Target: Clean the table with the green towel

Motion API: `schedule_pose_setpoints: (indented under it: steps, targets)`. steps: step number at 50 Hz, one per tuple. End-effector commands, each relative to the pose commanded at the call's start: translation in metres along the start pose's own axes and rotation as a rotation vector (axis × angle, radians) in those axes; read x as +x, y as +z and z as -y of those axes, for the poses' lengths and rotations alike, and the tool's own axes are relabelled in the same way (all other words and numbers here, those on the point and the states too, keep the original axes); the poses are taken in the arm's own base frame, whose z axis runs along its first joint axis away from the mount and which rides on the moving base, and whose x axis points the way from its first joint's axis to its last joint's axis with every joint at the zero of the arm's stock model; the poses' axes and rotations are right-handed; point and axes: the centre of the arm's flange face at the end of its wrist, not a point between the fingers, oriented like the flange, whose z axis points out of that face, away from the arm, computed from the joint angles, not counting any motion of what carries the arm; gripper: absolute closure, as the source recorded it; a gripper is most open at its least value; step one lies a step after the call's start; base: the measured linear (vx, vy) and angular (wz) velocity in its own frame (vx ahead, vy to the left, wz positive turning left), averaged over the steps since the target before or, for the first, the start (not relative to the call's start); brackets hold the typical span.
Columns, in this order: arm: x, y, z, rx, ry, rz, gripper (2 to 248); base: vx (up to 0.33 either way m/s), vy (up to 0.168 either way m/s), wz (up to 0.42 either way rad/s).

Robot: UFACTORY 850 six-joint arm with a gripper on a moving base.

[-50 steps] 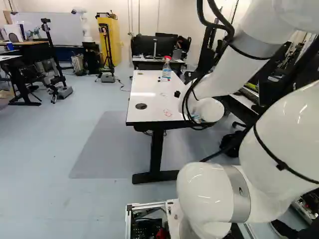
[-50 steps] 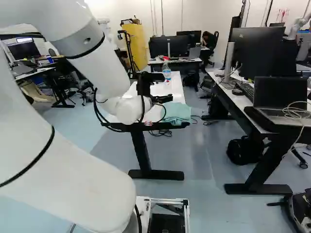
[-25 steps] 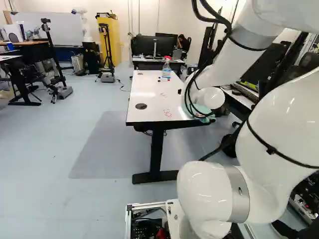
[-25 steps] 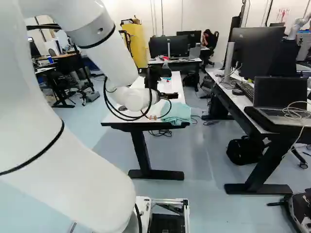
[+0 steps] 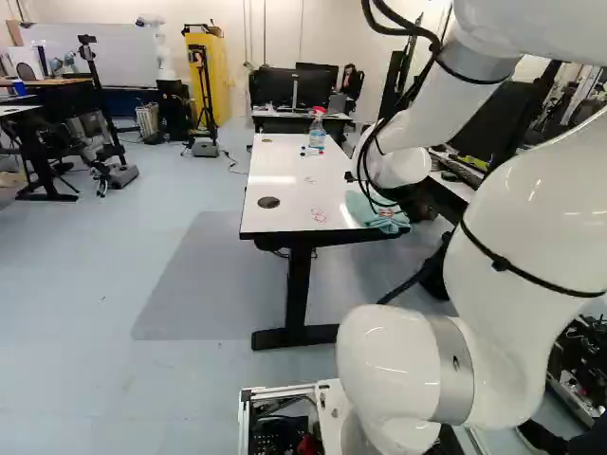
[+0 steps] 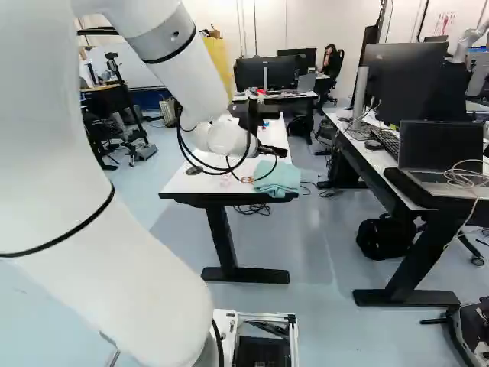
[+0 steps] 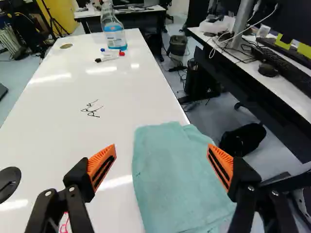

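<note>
My gripper hangs above the right side of the white table in the right base view. In the wrist view the gripper stands open, orange pads wide apart. The folded green towel lies on the table between and below the fingers, reaching under one of them; no contact is visible. The towel sits at the table's near right corner. A black scribble is on the tabletop ahead of the gripper. A red scribble lies beside the towel, partly behind a finger in the wrist view.
A spray bottle with blue liquid and several markers stand and lie farther along the table. A round black table insert is beside the gripper. Right of the table is a desk with monitors and a laptop.
The arm has swung its wrist ahead along the table and, in the right base view, rightward. More of the towel now shows in the left base view; it has not moved. The base stands still.
</note>
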Motion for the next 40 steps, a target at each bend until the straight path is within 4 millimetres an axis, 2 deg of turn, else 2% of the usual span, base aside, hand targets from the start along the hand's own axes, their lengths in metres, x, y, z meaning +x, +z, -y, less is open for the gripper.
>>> schedule_pose_setpoints:
  steps: [40]
  targets:
    - [0.036,0.028,-0.029,-0.045,0.040,0.306,3,0.000,0.000,0.000]
